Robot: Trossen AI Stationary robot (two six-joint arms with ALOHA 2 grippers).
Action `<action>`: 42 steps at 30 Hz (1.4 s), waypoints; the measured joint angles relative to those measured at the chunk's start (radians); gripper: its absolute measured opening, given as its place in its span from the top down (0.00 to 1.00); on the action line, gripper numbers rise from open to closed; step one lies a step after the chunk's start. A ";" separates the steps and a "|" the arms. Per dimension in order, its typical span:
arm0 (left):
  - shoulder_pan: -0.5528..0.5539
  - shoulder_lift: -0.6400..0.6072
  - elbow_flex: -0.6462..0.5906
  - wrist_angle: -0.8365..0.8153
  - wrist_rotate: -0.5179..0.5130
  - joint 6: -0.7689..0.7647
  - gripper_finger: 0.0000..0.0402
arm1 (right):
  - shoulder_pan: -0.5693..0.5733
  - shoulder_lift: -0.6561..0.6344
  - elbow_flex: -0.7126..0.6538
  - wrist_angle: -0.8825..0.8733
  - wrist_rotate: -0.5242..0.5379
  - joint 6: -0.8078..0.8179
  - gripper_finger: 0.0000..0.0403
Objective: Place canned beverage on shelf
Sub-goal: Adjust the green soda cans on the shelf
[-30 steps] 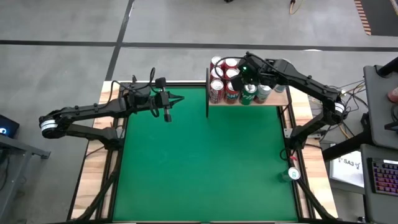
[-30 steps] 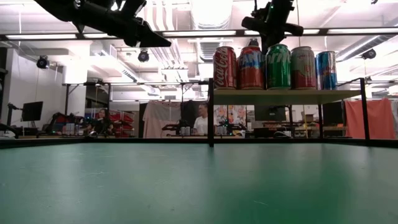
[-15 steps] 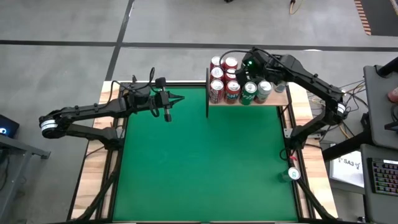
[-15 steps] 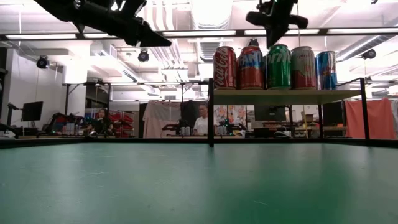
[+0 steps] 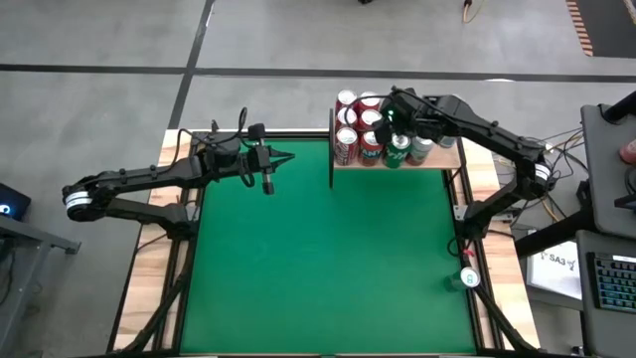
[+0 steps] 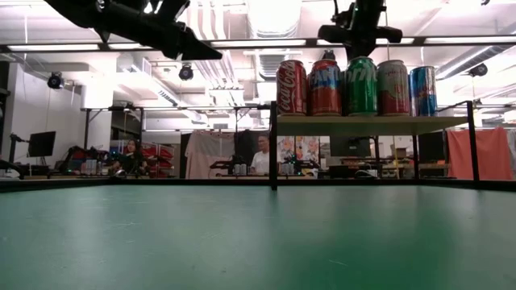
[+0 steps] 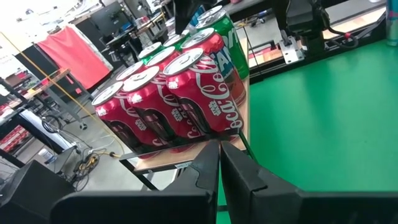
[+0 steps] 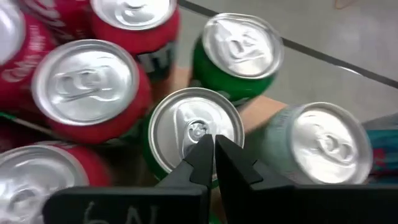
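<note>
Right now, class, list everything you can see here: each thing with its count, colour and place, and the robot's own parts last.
Shelf: one, light wood on black posts, at the table's far right edge.
Cans: a cluster, mostly red, some green, one pale, one blue, upright on the shelf; exact count unclear.
Table: one, green felt top, bare in the middle.
People: at least two, in the room behind.
Left gripper: shut, empty, above the table's far left part.
Right gripper: shut, empty, directly above a green can.
</note>
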 joint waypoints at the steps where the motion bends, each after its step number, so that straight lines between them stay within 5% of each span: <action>1: 0.000 0.000 0.000 0.002 0.000 0.000 1.00 | 0.006 0.000 0.000 0.004 -0.001 0.002 0.97; 17: 0.000 0.000 0.000 0.012 0.000 -0.004 1.00 | 0.006 -0.002 0.044 0.000 0.038 -0.002 0.97; 25: 0.000 0.000 0.000 0.015 0.000 -0.008 1.00 | -0.088 -0.002 0.068 0.092 0.096 -0.128 0.97; 42: 0.000 0.000 0.000 0.019 0.000 -0.021 1.00 | -0.131 0.126 0.066 0.162 0.087 -0.203 0.97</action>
